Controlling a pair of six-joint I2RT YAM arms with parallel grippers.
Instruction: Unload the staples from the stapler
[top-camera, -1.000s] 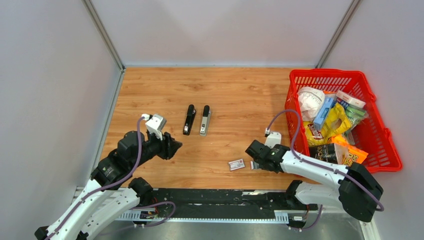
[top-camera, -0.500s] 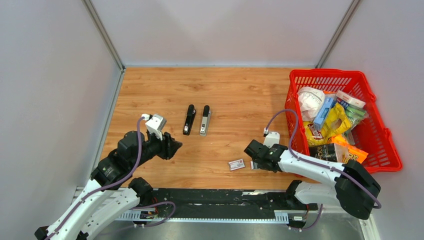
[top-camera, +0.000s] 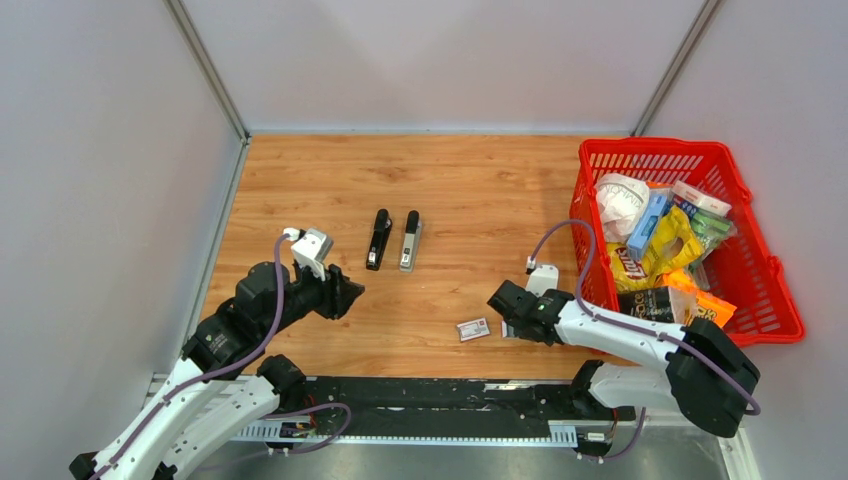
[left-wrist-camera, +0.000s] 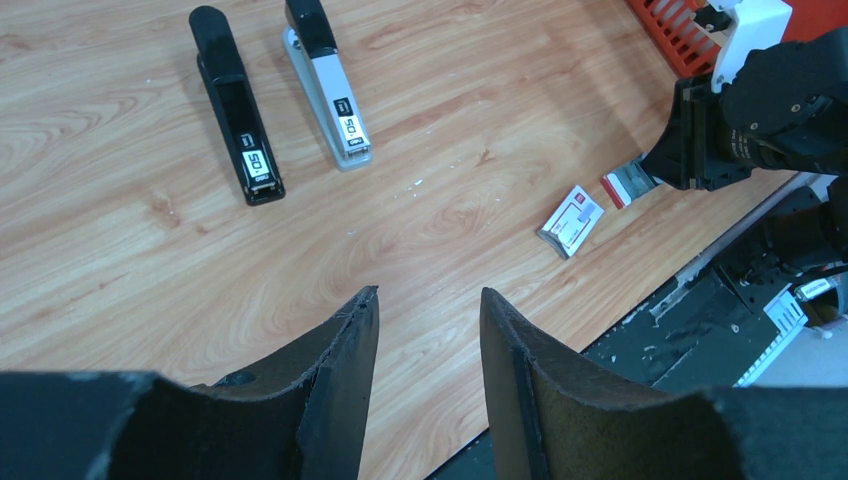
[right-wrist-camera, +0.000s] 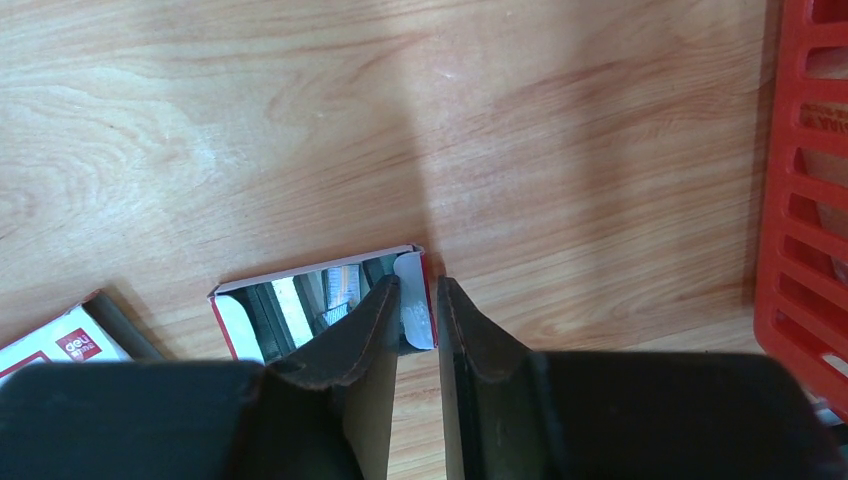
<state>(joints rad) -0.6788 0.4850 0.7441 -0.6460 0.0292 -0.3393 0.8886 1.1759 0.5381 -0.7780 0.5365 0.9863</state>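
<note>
A black stapler (top-camera: 379, 239) and a grey stapler (top-camera: 410, 240) lie closed side by side mid-table, also in the left wrist view as black (left-wrist-camera: 236, 105) and grey (left-wrist-camera: 328, 84). No loose staples show. My right gripper (top-camera: 506, 322) is low at the table, its jaws nearly together astride the end wall of an open red-and-white box tray (right-wrist-camera: 300, 305) with a mirror-like silvery inside. The tips (right-wrist-camera: 418, 283) are closing on that wall and its white flap. My left gripper (top-camera: 350, 293) hovers open and empty (left-wrist-camera: 428, 292) near the staplers.
A small closed red-and-white box (top-camera: 473, 329) lies just left of the tray, near the table's front edge; it also shows in the left wrist view (left-wrist-camera: 571, 221). A red basket (top-camera: 760, 290) full of snack packets stands at the right.
My right gripper has edged slightly left at the tray. The left arm and both staplers have not moved.
</note>
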